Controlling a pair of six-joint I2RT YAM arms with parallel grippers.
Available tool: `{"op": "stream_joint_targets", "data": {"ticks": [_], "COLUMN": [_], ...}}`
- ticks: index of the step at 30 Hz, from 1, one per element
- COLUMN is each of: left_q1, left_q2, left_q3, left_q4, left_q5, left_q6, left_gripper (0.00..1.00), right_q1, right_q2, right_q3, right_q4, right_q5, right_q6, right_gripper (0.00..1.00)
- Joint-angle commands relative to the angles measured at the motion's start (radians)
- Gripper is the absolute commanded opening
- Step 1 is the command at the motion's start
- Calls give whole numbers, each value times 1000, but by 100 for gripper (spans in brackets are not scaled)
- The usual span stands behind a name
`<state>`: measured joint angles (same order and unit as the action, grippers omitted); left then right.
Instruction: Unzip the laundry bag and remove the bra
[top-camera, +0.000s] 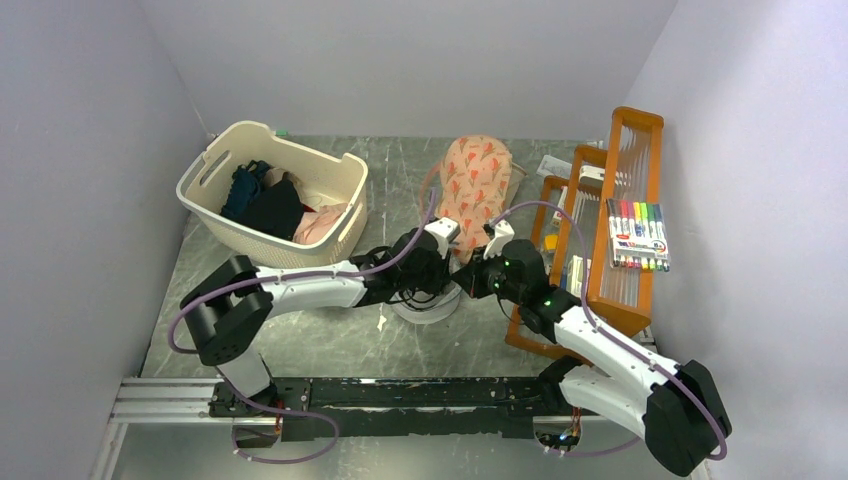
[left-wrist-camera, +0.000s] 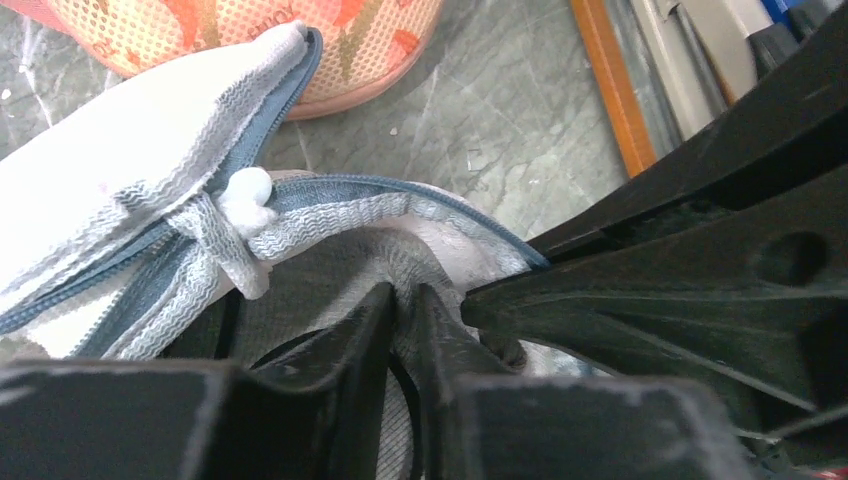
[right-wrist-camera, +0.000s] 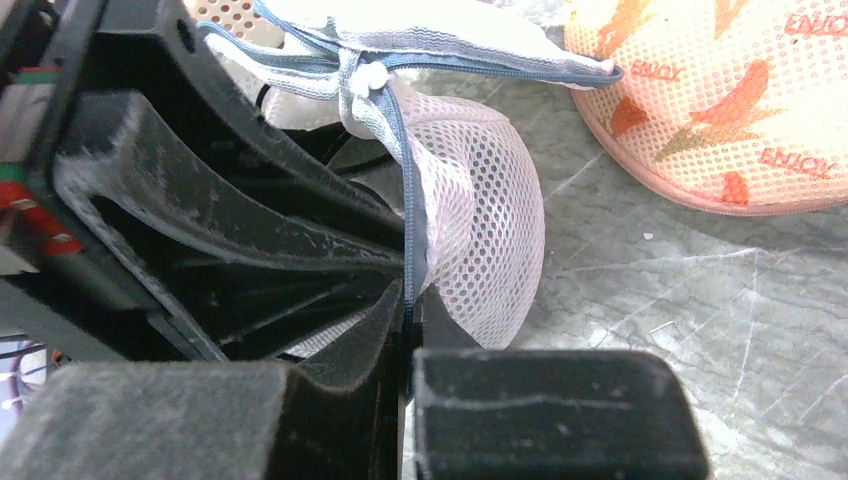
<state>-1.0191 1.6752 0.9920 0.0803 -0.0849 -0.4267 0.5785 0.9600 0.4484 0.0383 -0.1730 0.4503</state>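
Observation:
The white mesh laundry bag lies in the middle of the table between both arms. In the left wrist view the laundry bag has its blue-grey zip rim parted, with a white pull tab on it. My left gripper is closing on the grey bra inside the bag. My right gripper is shut on the zip rim beside the mesh wall. Both grippers meet over the bag, left and right. Something dark shows through the mesh.
A cream slotted basket with dark blue and pink clothing stands at the back left. An orange patterned fabric piece lies just behind the bag. A wooden rack with a marker set stands on the right.

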Motion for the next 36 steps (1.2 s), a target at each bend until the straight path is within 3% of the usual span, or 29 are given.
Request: {"op": "stream_joint_targets", "data": {"ticks": [1, 2, 3, 14, 28, 36], "left_q1": [-6, -6, -6, -4, -4, -3], "left_q2": [-64, -80, -97, -298, -486, -624], "left_q3": [11, 8, 5, -37, -28, -39], "left_q4": [36, 28, 20, 8, 32, 134], "left_q5": [36, 40, 45, 12, 61, 149], "left_q6": [10, 10, 10, 36, 111, 133], "left_gripper": [19, 10, 7, 7, 7, 7], "right_q1": [7, 7, 7, 7, 7, 7], "right_q2": [4, 7, 9, 24, 25, 32], "right_q3": [4, 4, 3, -2, -19, -26], "right_q4": [33, 34, 37, 78, 81, 94], "right_q5": [4, 11, 12, -7, 16, 10], "right_q6": [11, 17, 22, 74, 101, 91], "right_gripper": [0, 0, 0, 0, 0, 0]}}
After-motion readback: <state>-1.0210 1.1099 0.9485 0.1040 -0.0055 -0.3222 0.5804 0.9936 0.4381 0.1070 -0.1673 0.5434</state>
